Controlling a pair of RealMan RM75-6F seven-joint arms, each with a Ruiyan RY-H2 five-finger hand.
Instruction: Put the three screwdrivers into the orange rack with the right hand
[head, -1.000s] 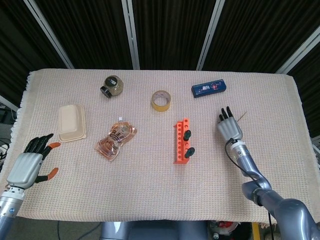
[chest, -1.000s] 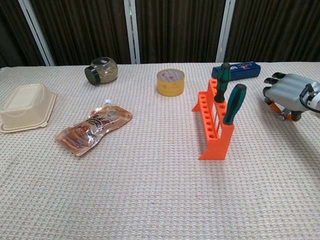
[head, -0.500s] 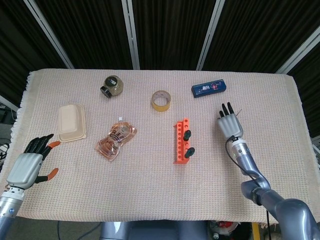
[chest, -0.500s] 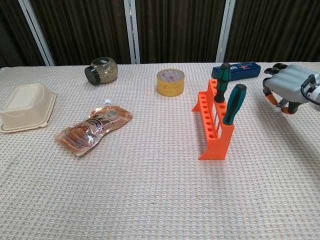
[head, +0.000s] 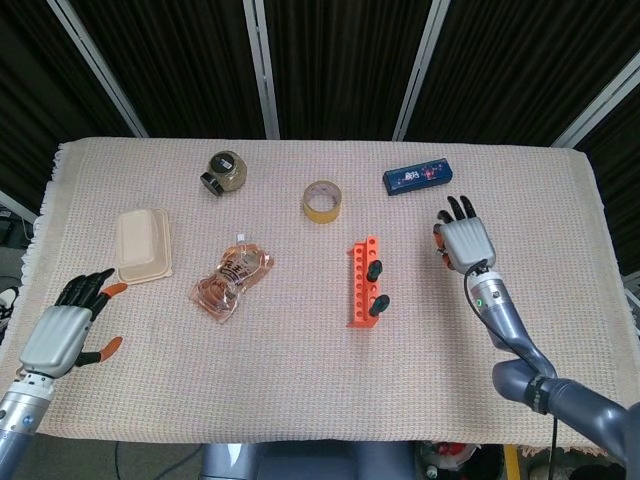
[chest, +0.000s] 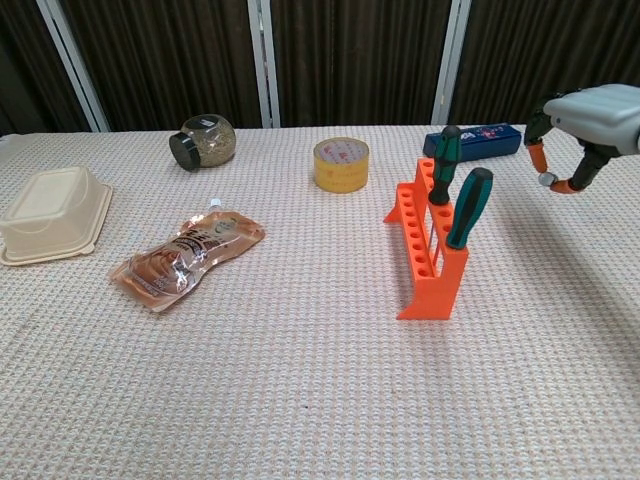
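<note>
Rack (head: 363, 282) sits mid-surface with two screwdrivers (chest: 468, 207) standing in it. Tape roll (head: 322, 201) is behind it, box (head: 419, 177) back right, jar (head: 224, 171) back left. Pouch (head: 231, 280) lies left of the rack, with the food container (head: 143, 244) further left.

Two green-handled screwdrivers (chest: 468, 207) stand in one orange plastic rack (chest: 424, 243). Around that rack: one yellow tape roll (chest: 341, 163), one blue box (chest: 473, 139), one glass jar (chest: 205, 141), one beige lidded container (chest: 52, 213), one clear snack pouch (chest: 186, 258).
</note>
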